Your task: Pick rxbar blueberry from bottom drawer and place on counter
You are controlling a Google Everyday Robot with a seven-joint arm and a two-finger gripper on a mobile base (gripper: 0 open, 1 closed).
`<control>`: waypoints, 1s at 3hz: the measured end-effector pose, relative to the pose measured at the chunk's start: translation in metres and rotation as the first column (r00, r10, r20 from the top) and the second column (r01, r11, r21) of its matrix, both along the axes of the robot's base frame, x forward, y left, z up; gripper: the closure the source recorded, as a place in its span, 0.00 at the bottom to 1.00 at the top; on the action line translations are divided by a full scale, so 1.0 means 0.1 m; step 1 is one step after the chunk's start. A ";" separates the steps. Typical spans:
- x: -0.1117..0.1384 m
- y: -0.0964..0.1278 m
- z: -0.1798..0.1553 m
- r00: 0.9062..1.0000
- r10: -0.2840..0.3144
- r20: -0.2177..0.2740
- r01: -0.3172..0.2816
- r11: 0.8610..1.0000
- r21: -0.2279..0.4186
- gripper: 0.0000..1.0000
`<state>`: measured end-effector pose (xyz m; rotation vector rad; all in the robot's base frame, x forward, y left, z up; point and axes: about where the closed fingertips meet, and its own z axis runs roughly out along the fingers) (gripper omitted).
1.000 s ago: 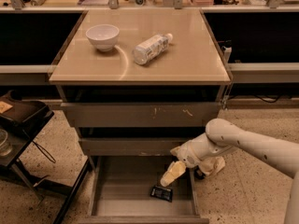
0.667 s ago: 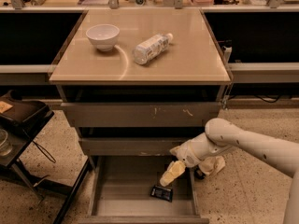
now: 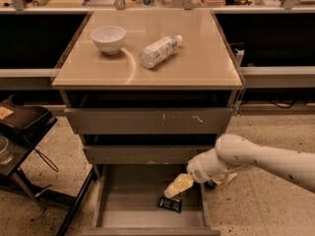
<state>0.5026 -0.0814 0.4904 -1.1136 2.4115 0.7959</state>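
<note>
The gripper has turned a little since before: it hangs over the bottom drawer (image 3: 128,200), just above the one rxbar blueberry (image 3: 170,203) inside, open or closed I cannot tell, so the reach is in hand and it must next lower and grasp; above the drawer, the counter (image 3: 197,58) bears one bowl (image 3: 109,37) and one bottle (image 3: 158,51).

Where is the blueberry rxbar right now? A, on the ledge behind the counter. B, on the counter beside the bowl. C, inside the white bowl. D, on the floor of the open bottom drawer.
D: the rxbar blueberry lies flat on the bottom drawer floor, the end effector close above it; the counter holds a bowl and a bottle.
</note>
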 end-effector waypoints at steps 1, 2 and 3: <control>-0.15 -0.01 -0.04 0.997 -0.073 -0.016 0.072 0.997 -0.028 0.00; -0.14 -0.01 -0.08 0.996 -0.082 -0.021 0.081 0.996 -0.029 0.00; -0.03 -0.06 -0.24 0.992 -0.126 0.008 0.126 0.990 -0.066 0.00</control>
